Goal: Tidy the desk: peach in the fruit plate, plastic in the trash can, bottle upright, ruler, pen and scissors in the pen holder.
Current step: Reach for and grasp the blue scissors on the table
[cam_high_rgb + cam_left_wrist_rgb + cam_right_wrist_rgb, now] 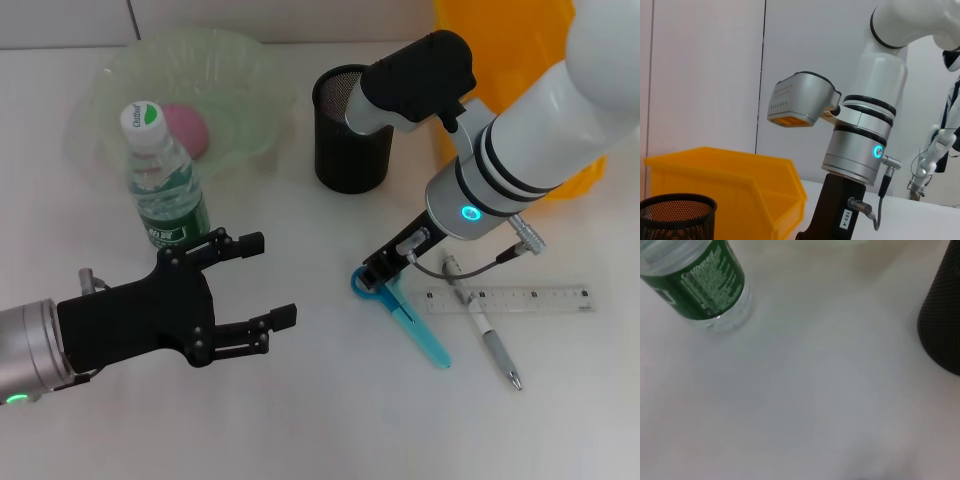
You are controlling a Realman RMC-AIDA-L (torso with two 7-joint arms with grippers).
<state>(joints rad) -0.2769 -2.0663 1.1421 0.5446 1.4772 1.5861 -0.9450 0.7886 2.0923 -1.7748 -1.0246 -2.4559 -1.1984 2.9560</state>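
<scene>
Blue scissors [410, 318] lie on the white desk, with a clear ruler [510, 298] and a pen [487, 330] beside them. My right gripper [385, 265] is down at the scissors' handle end. The black mesh pen holder [352, 130] stands behind it and also shows in the right wrist view [945, 320]. A green-labelled bottle [165, 190] stands upright; it also shows in the right wrist view [700, 280]. A pink peach [187, 128] lies in the pale green fruit plate [250, 90]. My left gripper [275, 280] is open and empty, near the bottle's base. Some plastic shows.
A yellow bin [520, 60] stands at the back right behind my right arm, and shows in the left wrist view [740, 185] next to the pen holder [675, 215]. The desk's front middle is bare white surface.
</scene>
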